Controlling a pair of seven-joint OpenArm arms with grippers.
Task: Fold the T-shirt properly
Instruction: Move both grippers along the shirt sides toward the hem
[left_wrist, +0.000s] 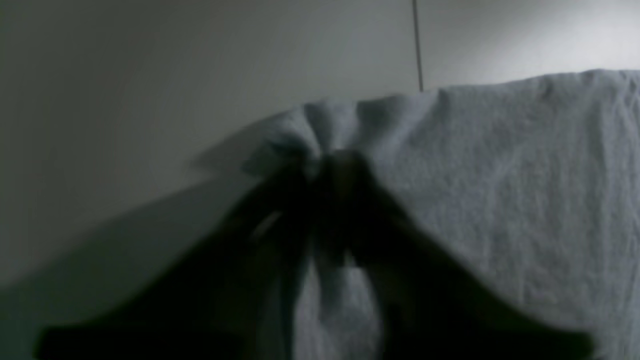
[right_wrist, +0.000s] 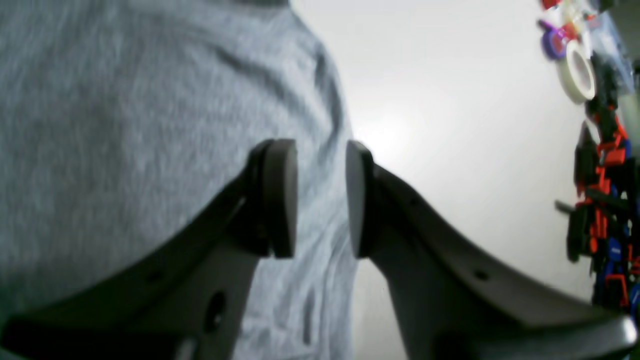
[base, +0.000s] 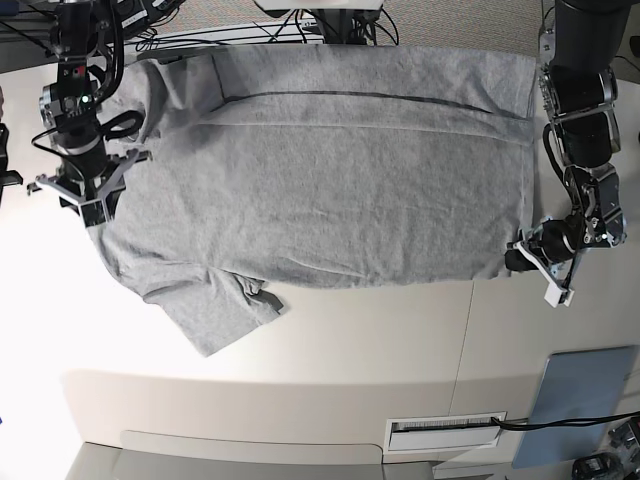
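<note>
The heather-grey T-shirt (base: 340, 180) lies spread flat across the white table, plain side up, with one sleeve (base: 210, 310) sticking out toward the front right. My left gripper (base: 522, 258) sits at the shirt's front left corner. In the left wrist view the left gripper (left_wrist: 325, 165) is shut, pinching a small bunch of the T-shirt (left_wrist: 500, 175). My right gripper (base: 95, 205) hovers over the shirt's right edge. Up close, the right gripper (right_wrist: 320, 200) is open, its pads (right_wrist: 280, 197) apart over the border of the T-shirt (right_wrist: 125, 125).
A pile of red, blue and black small parts (right_wrist: 600, 175) and a white tape roll (right_wrist: 577, 72) lie off to one side of the right gripper. A grey-blue panel (base: 585, 390) and a vent slot (base: 445, 430) sit near the table's front left.
</note>
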